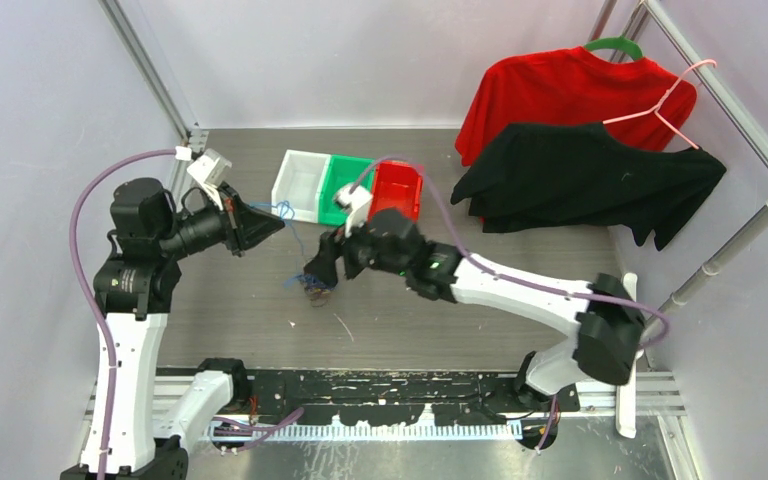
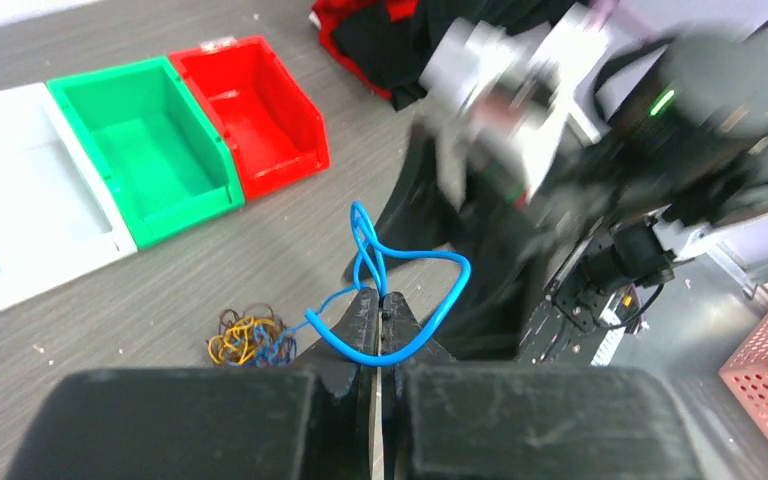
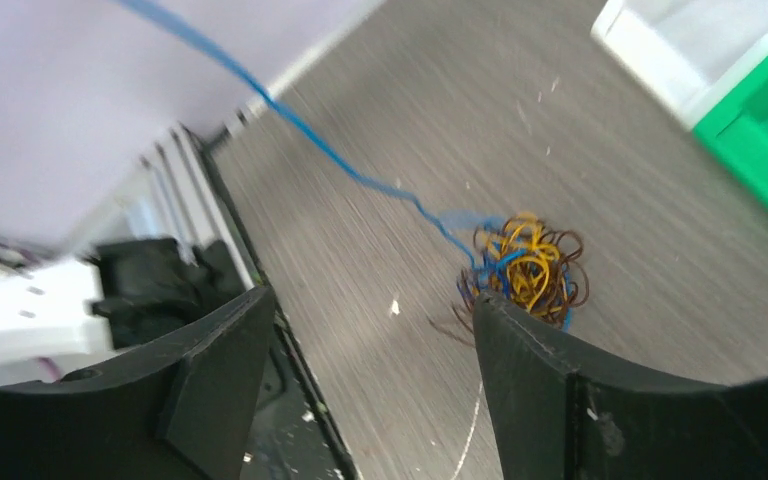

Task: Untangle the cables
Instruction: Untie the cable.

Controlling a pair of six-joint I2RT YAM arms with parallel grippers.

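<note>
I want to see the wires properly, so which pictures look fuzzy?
Left wrist view: the right arm is smeared, but the blue cable pinched in the left gripper looks sharp. Right wrist view: the tangle looks streaky. Top view: the right arm is smeared, the rest is fairly sharp, but everything is small.

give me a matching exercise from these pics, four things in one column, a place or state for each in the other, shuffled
Things:
1. left tool
2. right tool
3. cable clump
4. green bin

Places or states:
a. between the white bin and the red bin
b. open, holding nothing
c. lying on the table
d. shut on the blue cable

Pairs: 1-d, 2-b, 3-c, 4-a
</note>
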